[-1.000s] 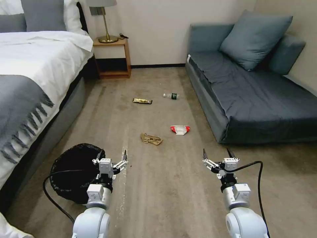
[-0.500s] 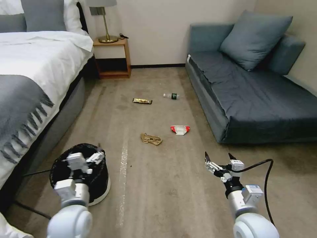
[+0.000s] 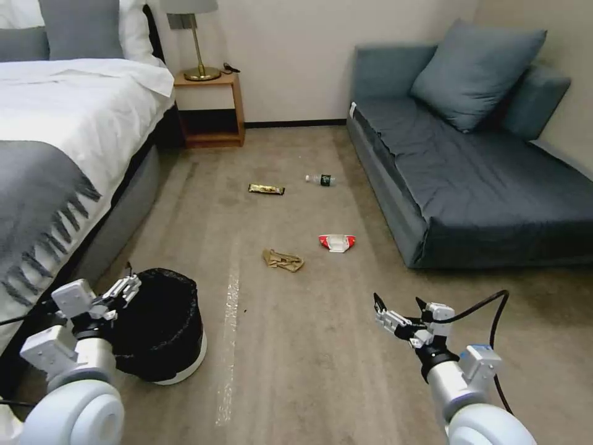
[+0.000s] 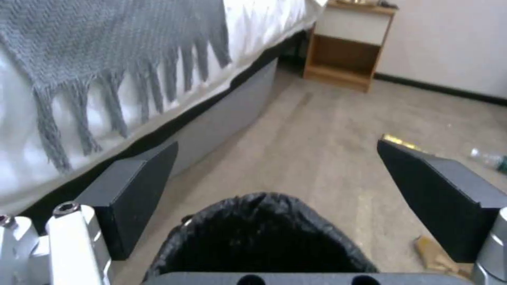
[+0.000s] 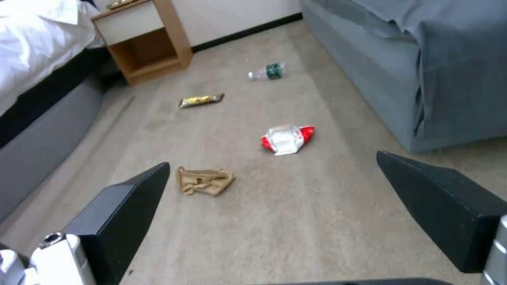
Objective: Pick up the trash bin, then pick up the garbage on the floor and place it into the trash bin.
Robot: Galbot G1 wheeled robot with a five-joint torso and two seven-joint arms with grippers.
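Approaching trash bin [image 3: 162,327] on carpet beside bed [image 3: 55,142]: left gripper [image 3: 117,289], fingers spread wide, sat at bin's bed-side rim. Rim needed straddling, neither finger yet inside liner. Right gripper [image 3: 398,312] hung spread, empty, near crumpled tan paper [image 3: 283,259].

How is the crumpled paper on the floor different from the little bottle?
The crumpled paper is tan and scrunched flat; the little bottle is clear with a green label and a rounded shape. The paper lies nearer the robot, not far from the trash bin; the bottle lies farther off, near the sofa. Both lie on the carpet, untouched by either gripper.
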